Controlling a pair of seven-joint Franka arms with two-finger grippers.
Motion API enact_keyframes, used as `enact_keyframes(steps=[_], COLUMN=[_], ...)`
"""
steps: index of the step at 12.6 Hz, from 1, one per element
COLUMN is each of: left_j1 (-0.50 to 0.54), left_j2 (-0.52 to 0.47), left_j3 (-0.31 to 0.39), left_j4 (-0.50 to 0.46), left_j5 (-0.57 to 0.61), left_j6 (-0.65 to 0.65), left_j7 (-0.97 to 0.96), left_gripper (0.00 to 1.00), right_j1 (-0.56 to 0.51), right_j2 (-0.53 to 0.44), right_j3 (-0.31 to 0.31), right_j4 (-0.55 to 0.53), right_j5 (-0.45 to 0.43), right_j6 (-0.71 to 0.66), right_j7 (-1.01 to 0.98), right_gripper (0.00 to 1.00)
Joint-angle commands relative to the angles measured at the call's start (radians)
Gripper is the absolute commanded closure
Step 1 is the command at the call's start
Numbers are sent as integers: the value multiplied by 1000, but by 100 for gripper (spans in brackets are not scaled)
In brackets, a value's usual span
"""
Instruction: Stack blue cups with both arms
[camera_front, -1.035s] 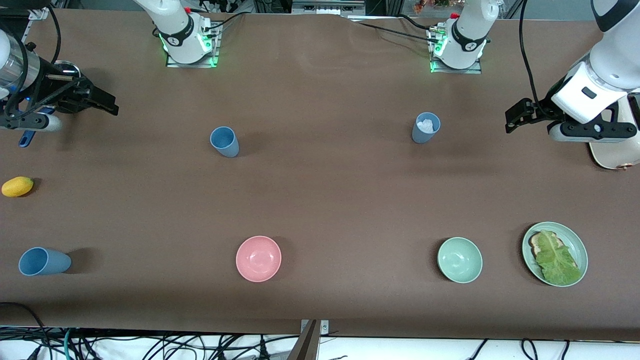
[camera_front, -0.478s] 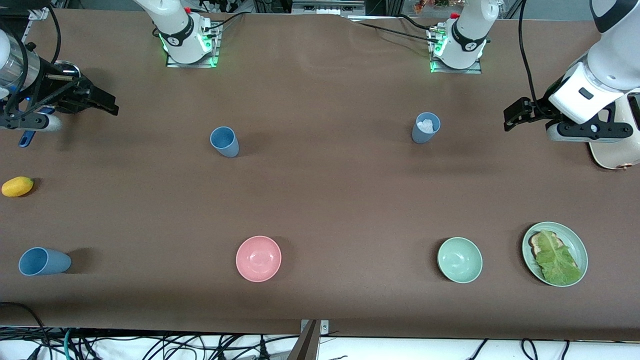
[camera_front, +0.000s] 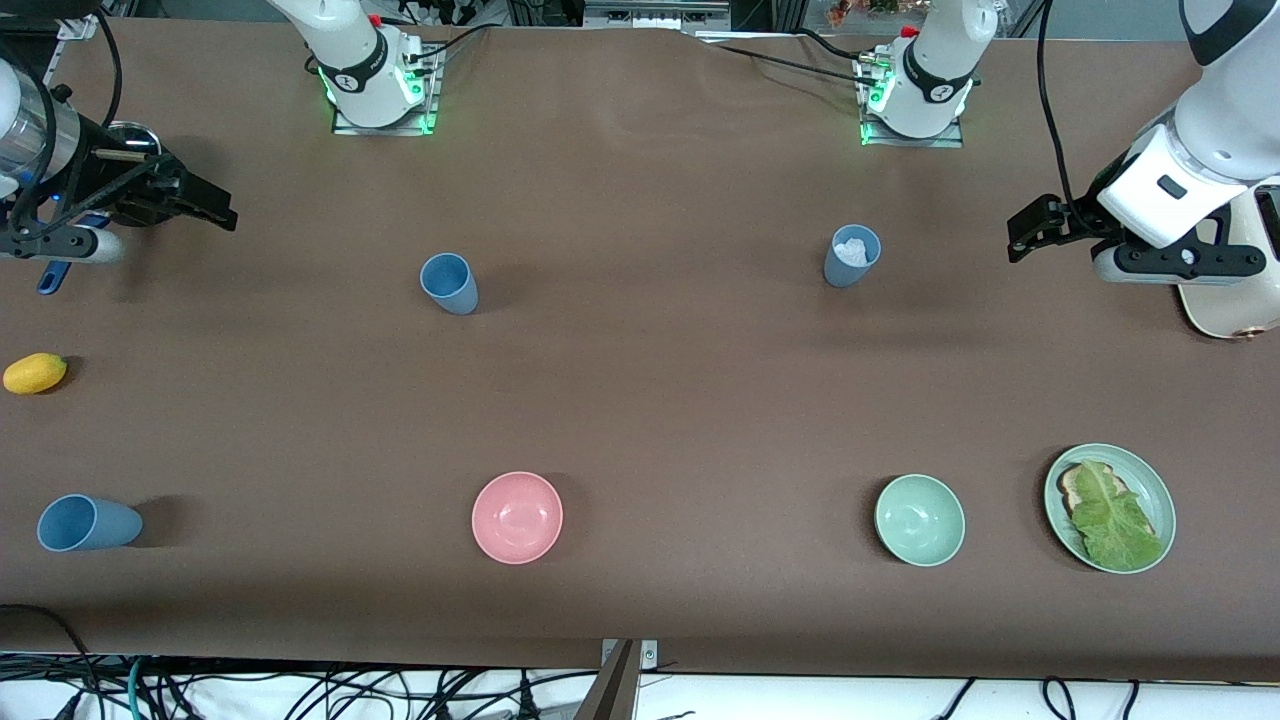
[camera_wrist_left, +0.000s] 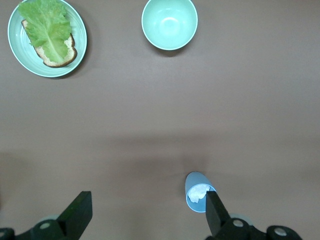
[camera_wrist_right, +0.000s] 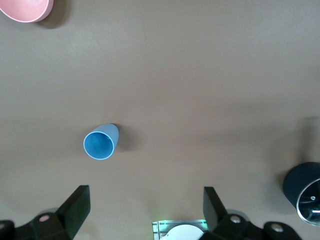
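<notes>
Left gripper (camera_front: 1022, 236): up in the air over the table's edge at the left arm's end, fingers spread wide, holding nothing.
Right gripper (camera_front: 222, 212): aloft over the right arm's end of the table, fingers wide apart, empty.
Cup with white stuff (camera_front: 851, 255): blue, upright, toward the left arm's end, something white inside; also in the left wrist view (camera_wrist_left: 198, 192).
Empty upright cup (camera_front: 449, 283): blue, toward the right arm's end; well apart from the first.
Third blue cup (camera_front: 86, 523): on its side, near the front camera, right arm's end.
Pink bowl (camera_front: 517, 517): nearer the camera than the empty upright cup.
Green bowl (camera_front: 919, 520): beside the plate (camera_front: 1157, 490) carrying bread and lettuce.
Yellow fruit (camera_front: 35, 373): right arm's end.
</notes>
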Motion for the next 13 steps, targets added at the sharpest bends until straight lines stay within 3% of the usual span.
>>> enact_keyframes(steps=[1,6,11,13], left_j1=[-3,-21,-29,-21], left_j2=[18,54,55,55], left_j3=[-2,-6,-75,-74], left_j4=[31,20,-117,-168], left_j5=[-12,-18,-15,-23], left_j6=[-49,-121,-112,-103], left_j7=[13,19,61,221], left_gripper=[0,0,1,1], right_j1=[-3,-3,-4,-4], right_j2=[5,5,5,5], right_j3=[5,5,5,3], right_j4=[20,20,20,20], right_j5=[-11,-11,-10,-10], right_j6=[-21,-21,-21,-21], right_j7=[-5,-5,-5,-5], right_gripper=[0,0,0,0])
